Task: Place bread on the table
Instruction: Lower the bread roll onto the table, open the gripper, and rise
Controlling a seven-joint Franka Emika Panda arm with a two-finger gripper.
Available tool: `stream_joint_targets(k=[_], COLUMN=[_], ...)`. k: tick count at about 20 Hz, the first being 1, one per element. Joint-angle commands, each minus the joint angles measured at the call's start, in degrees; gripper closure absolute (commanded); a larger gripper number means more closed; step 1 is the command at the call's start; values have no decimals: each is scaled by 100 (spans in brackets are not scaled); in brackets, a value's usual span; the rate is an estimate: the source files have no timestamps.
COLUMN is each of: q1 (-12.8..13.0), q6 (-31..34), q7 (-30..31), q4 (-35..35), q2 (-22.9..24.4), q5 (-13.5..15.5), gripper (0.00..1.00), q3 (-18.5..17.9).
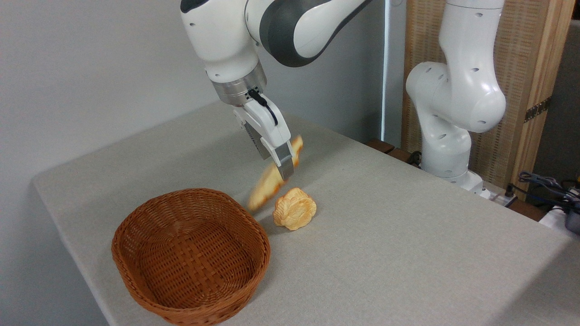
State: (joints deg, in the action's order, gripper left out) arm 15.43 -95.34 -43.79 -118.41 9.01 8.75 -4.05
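While the grey-beige table (408,235) stretches wide under everything, the white arm (235,40) reaches in from the upper right and angles down toward its middle. Next in size, the brown wicker basket (190,256) sits empty at the near left, just beside the action. Then the gripper (284,166), jaws opening and letting go of the bread (267,186) around its middle, the loaf tilted steeply with its lower tip hanging above the cloth, close to the basket's far rim. It's blurred, so the exact gap to the table is hard to read, but it does not look set down. Smallest of all, the round knotted bun (294,209) lies on the cloth just to the right of that low tip. Now the risks: the landing spot is tight. Come down at this tilt and the tip strikes first, so the loaf could pivot or twist. Drift right and it nudges the bun; drift left and it clips the rim or tips into the basket. Releasing from height could let it roll.
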Motion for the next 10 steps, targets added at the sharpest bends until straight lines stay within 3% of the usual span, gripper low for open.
stream_joint_targets(k=[1,8,10], q1=[48,-31,-32], q6=[-11,-792,-864], q7=[-95,11,64], q4=[-33,361,642], q2=[92,75,66], q5=[-84,-260,-251], gripper=[0,0,0], q3=[-43,-122,-489])
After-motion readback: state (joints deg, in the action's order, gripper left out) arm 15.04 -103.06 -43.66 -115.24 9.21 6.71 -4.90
